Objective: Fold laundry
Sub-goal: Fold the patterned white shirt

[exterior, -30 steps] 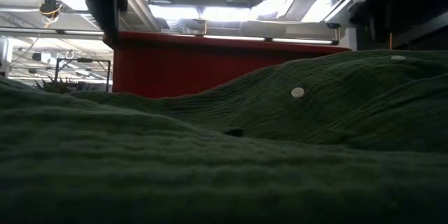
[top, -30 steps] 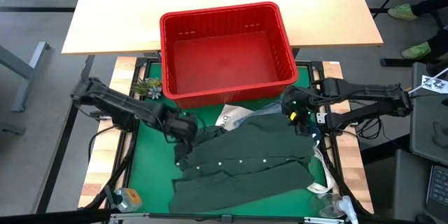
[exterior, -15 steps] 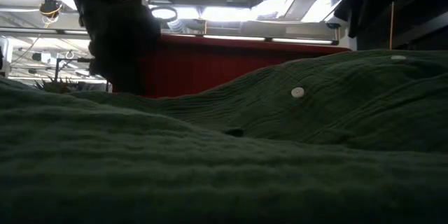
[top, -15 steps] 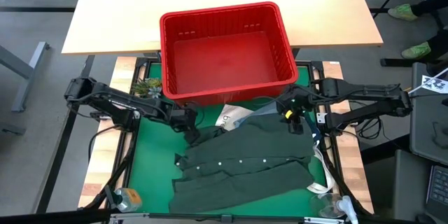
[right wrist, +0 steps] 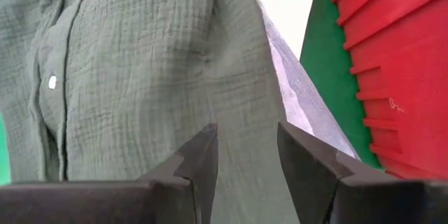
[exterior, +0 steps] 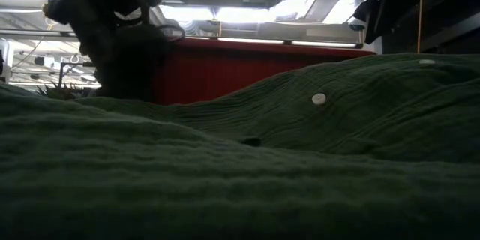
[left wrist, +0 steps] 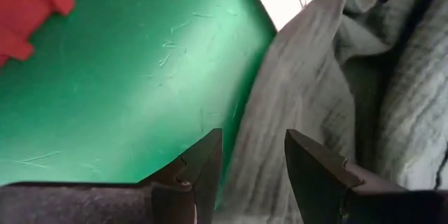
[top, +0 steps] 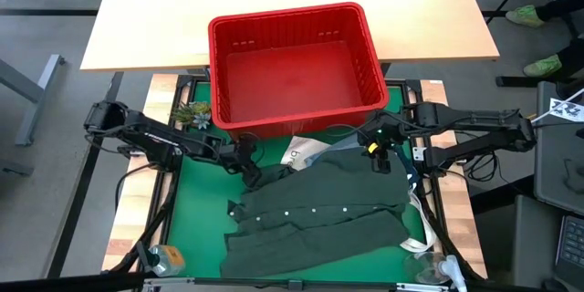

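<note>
I see a dark green shirt (top: 324, 210) with small white buttons in a row. Up close its cloth looks paler, a soft grey-green with a crinkly weave. It lies on a bright green mat (top: 196, 210) marked with thin pale scratches. At 12 o'clock from the shirt sits a red basket (top: 297, 64) with slots in its walls. A white cloth (top: 301, 152) with dark marks peeks out at the shirt's 11 o'clock edge. The big table (top: 155, 9) at 12 o'clock is light tan wood. My left gripper (left wrist: 250, 175) and my right gripper (right wrist: 246, 171) both have dark fingers. The right arm has a small yellow spot (top: 373, 147). A little green plant (top: 193, 114) sits at 10 o'clock.
</note>
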Robot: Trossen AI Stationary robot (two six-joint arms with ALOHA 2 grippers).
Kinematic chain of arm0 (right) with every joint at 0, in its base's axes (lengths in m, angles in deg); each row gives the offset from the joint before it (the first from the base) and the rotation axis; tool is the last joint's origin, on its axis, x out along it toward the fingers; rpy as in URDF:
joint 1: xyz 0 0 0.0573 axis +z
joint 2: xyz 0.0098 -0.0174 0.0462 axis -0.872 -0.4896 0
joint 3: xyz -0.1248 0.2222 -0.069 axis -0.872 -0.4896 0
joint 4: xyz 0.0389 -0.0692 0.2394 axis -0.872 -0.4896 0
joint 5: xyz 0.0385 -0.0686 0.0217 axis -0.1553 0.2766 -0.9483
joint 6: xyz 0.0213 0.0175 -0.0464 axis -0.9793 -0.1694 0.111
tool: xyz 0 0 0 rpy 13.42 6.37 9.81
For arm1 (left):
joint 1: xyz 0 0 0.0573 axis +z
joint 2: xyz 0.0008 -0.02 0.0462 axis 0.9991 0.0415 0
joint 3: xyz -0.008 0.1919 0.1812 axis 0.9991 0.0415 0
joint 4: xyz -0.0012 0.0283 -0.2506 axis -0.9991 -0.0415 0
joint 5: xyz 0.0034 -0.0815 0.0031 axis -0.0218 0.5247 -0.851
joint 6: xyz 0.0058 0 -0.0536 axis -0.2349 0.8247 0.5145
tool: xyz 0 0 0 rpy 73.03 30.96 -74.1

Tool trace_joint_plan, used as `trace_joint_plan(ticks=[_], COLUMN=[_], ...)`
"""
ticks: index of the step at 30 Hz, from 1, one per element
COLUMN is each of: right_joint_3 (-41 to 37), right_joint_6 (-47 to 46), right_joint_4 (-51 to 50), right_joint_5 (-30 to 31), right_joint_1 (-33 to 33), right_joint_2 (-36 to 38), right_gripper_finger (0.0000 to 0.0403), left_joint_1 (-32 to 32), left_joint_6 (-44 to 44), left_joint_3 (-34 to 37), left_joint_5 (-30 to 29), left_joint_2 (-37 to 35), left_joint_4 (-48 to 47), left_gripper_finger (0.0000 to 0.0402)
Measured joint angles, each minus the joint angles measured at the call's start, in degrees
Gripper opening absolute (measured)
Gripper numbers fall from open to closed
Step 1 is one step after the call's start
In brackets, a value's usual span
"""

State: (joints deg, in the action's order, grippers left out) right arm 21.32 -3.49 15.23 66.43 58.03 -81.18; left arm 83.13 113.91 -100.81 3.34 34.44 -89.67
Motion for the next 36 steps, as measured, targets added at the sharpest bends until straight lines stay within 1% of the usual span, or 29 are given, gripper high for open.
trace_joint_plan(ticks=[2,5,12,16,19,21,22,23,26,29,34,36], right_joint_3=[0.0,0.0,0.0,0.0,0.0,0.0,0.0,0.0,-0.5,-3.2,-9.1,-10.6], right_joint_6=[0.0,-0.3,-0.4,-1.1,-3.2,-3.7,-3.8,-3.8,-3.6,-3.2,-2.4,-1.5], right_joint_4=[0.1,-0.3,-0.3,-1.0,-4.4,-7.6,-8.6,-9.2,-8.6,-6.9,-1.0,1.3], right_joint_5=[0.0,0.0,0.0,0.1,4.4,7.6,8.0,7.1,1.8,-0.4,-4.4,-4.2], right_joint_1=[0.0,0.0,0.0,0.0,0.0,-0.2,-0.6,-1.1,-3.2,-5.8,-9.7,-10.5], right_joint_2=[-0.2,-0.6,-0.8,-0.8,-0.8,-0.8,-0.8,-0.8,-0.7,-0.7,-0.7,-0.7], right_gripper_finger=[0.0147,0.0147,0.0147,0.0147,0.0147,0.0147,0.0147,0.0147,0.0147,0.0147,0.0147,0.0147], left_joint_1=[-0.1,-0.7,-2.9,-3.1,-3.1,-3.1,-3.0,-3.0,-3.0,-3.0,-3.0,-3.0], left_joint_6=[0.1,1.4,1.7,3.0,2.9,2.9,2.9,2.9,2.9,2.9,2.9,2.9], left_joint_3=[0.9,1.6,2.0,1.8,1.8,1.8,1.8,1.9,1.9,1.9,1.9,1.9], left_joint_5=[0.0,0.0,2.9,3.1,3.0,2.8,2.8,2.8,2.5,2.5,2.2,2.2], left_joint_2=[0.4,1.4,8.1,9.8,9.8,9.8,9.8,9.8,9.9,9.9,9.9,9.9], left_joint_4=[2.0,2.3,8.9,10.3,10.1,10.0,9.9,9.8,9.7,9.9,10.0,10.1], left_gripper_finger=[0.0149,0.0149,0.0149,0.0148,0.0130,0.0109,0.0097,0.0086,0.0055,0.0032,0.0014,0.0015])
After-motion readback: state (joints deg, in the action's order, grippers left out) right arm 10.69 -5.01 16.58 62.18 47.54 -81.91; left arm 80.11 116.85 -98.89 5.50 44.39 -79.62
